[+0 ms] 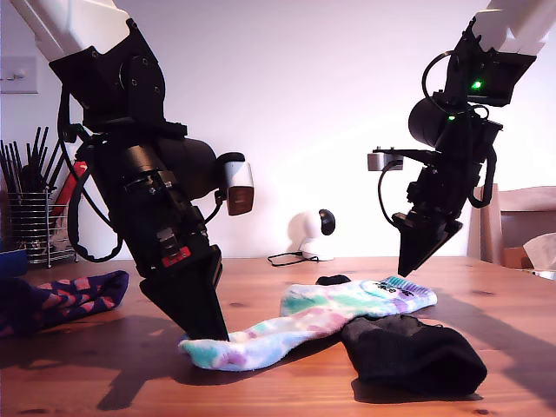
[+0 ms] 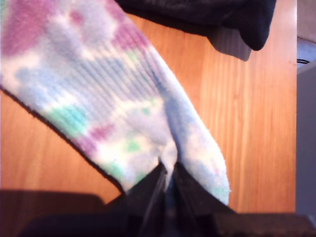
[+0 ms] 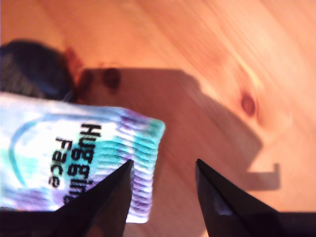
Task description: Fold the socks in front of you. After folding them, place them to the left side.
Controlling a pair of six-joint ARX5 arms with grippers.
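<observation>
While the tie-dye sock lies stretched across the wooden counter, its toe end is seen pinched in my first end effector, jaws clenched on a small fold of the knit. From that pinch in the exterior view, the sock's long axis runs toward about two o'clock, up to the printed cuff. And there, over at the cuff, my second end effector is poised just above the counter, jaws spread and empty, one jaw over the cuff's ribbed edge, the other over bare wood. So each end of the sock has an arm at hand: toe to the first, cuff to the second. A fold would be judged to turn on bringing those two ends together along that axis.

Textures now: soft ribbed knit in mint, pink and white is shown, with black lettering at the cuff. Nearest the camera, at roughly five o'clock from the sock's middle, a black sock is bunched in a fuzzy heap, touching it. Farther off at nine o'clock, a navy-and-pink sock is left in a rumpled heap.
</observation>
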